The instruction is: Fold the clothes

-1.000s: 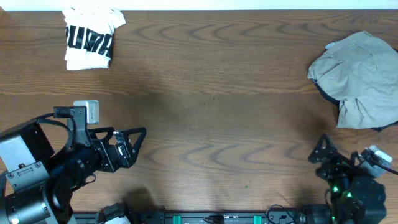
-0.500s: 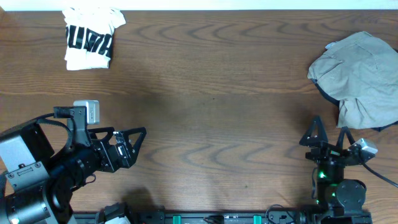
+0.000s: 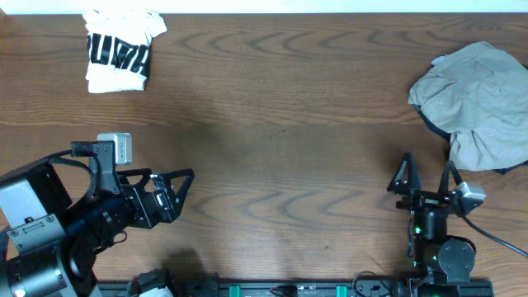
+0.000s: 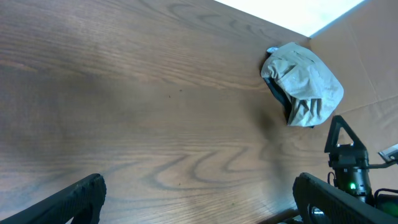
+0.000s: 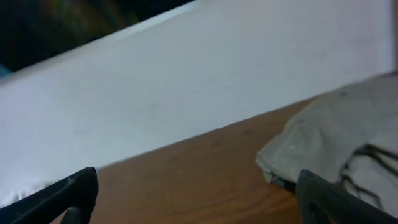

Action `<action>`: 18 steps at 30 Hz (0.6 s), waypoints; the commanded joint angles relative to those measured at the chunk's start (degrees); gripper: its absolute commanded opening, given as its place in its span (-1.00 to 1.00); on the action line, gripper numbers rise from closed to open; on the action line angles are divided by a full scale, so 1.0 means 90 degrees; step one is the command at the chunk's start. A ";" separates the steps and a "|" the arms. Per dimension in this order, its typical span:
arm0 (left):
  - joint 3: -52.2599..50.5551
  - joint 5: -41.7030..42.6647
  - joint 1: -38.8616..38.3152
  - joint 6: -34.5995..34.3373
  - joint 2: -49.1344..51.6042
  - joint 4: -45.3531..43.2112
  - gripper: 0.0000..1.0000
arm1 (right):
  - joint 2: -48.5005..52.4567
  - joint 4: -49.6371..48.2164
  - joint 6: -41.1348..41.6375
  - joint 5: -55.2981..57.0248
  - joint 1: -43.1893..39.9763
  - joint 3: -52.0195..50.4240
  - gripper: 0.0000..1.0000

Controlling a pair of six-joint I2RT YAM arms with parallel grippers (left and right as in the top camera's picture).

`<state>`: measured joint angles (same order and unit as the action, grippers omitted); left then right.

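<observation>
Your crumpled beige cloth garment lies in a loose heap at the far right edge of the brown wood-grain bench, and a folded white T-shirt with black lettering sits at the far left corner, well apart from it. Your left pincer hangs over the near left of the bench with its fingers spread wide, pinching nothing. Your right pincer, at the near right, is likewise spread and empty, its tips pointing toward the beige heap, close to it but not touching.
</observation>
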<state>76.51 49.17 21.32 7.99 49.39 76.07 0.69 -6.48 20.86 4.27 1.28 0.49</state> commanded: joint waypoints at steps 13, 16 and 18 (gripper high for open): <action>0.0007 0.0034 0.0022 0.0134 -0.0005 -0.0002 0.96 | -0.0046 0.1178 -0.0755 -0.0155 -0.0058 -0.0019 0.99; 0.0007 0.0034 0.0022 0.0134 -0.0005 -0.0002 0.96 | -0.0046 0.1178 -0.0682 -0.0170 -0.0061 -0.0019 0.99; 0.0007 0.0034 0.0022 0.0134 -0.0005 -0.0002 0.96 | -0.0046 0.1178 -0.0682 -0.0170 -0.0061 -0.0019 0.98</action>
<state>76.51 49.17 21.32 7.99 49.39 76.07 0.69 3.77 15.27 2.94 1.28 0.40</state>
